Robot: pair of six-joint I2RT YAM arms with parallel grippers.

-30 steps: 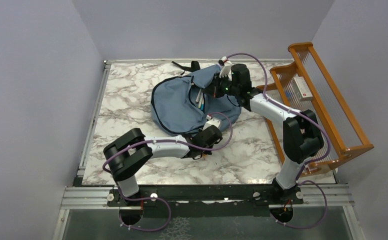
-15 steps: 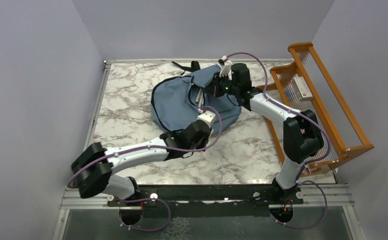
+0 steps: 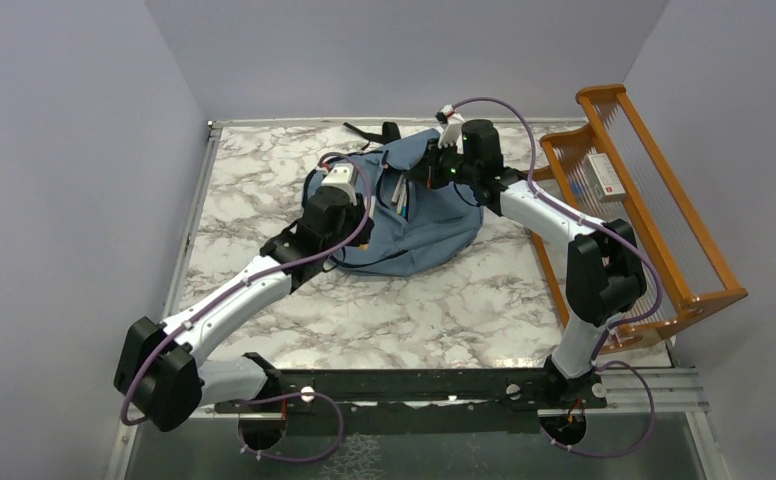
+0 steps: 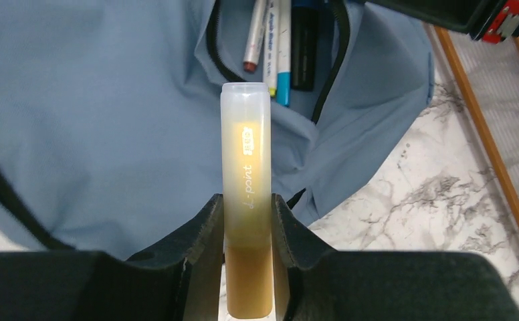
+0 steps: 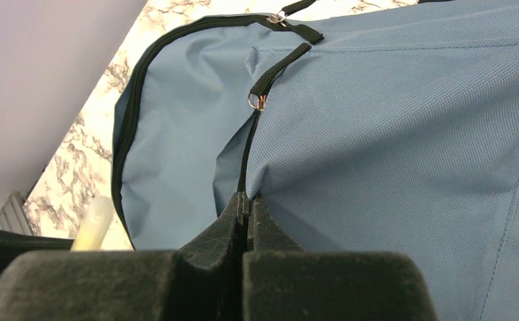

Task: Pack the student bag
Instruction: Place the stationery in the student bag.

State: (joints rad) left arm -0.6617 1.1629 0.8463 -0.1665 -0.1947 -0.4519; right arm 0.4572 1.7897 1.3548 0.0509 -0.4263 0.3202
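Note:
The dusty-blue student bag [image 3: 419, 230] lies flat at the back of the marble table. My left gripper [image 3: 356, 232] hovers over its left half, shut on a yellow-orange highlighter [image 4: 246, 167] whose clear cap points toward the bag's open front pocket. Several pens [image 4: 277, 40] stick out of that pocket. At the pocket's upper edge my right gripper [image 3: 426, 172] is shut on a fold of bag fabric [image 5: 270, 184] beside the zipper line, holding it lifted. In the right wrist view the highlighter [image 5: 95, 224] shows at lower left.
An orange wooden rack [image 3: 654, 200] stands along the right edge of the table, with a small white box [image 3: 604, 175] on it. Black straps [image 3: 374, 130] trail from the bag's far side. Grey walls close in the table on three sides.
My left arm has swung from the bag's near edge leftward and back, bringing the highlighter over the bag's left half. The right gripper has kept its hold on the pocket edge.

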